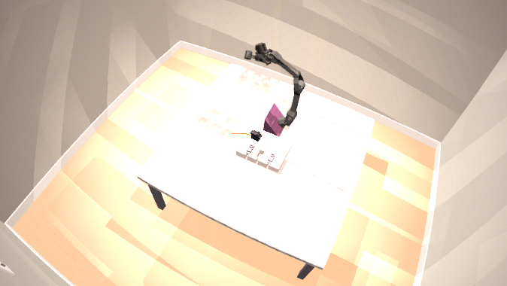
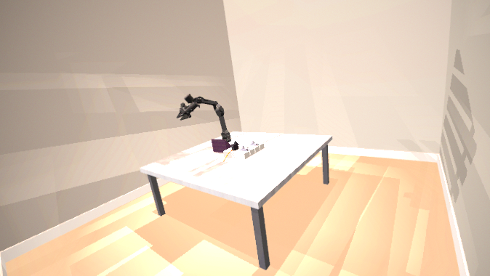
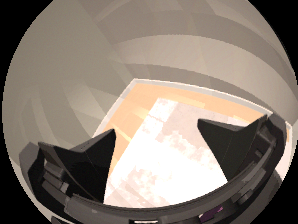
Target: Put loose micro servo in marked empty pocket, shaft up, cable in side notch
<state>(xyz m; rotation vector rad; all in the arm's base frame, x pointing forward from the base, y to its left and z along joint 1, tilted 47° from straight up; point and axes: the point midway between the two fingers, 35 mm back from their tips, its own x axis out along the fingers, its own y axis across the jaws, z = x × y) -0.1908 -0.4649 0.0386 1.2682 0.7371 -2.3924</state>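
Observation:
The black micro servo (image 1: 256, 135) (image 2: 235, 147) lies loose on the white table (image 1: 233, 196) (image 2: 276, 171), with its orange cable (image 1: 241, 133) trailing to the left. It sits just behind the pale deck (image 1: 280, 163) (image 2: 254, 150), which holds several pockets. My gripper (image 1: 249, 55) (image 2: 180, 115) (image 3: 157, 128) is open and empty. It is raised high, far above and beyond the table's far edge, well away from the servo and deck. In the wrist view the two dark fingers stand wide apart with only bright table and floor between them.
A purple wedge-shaped block (image 1: 274, 120) (image 2: 219, 145) stands at the arm's base, right behind the servo. The table stands on dark legs (image 2: 259, 237) in a walled room with an orange floor.

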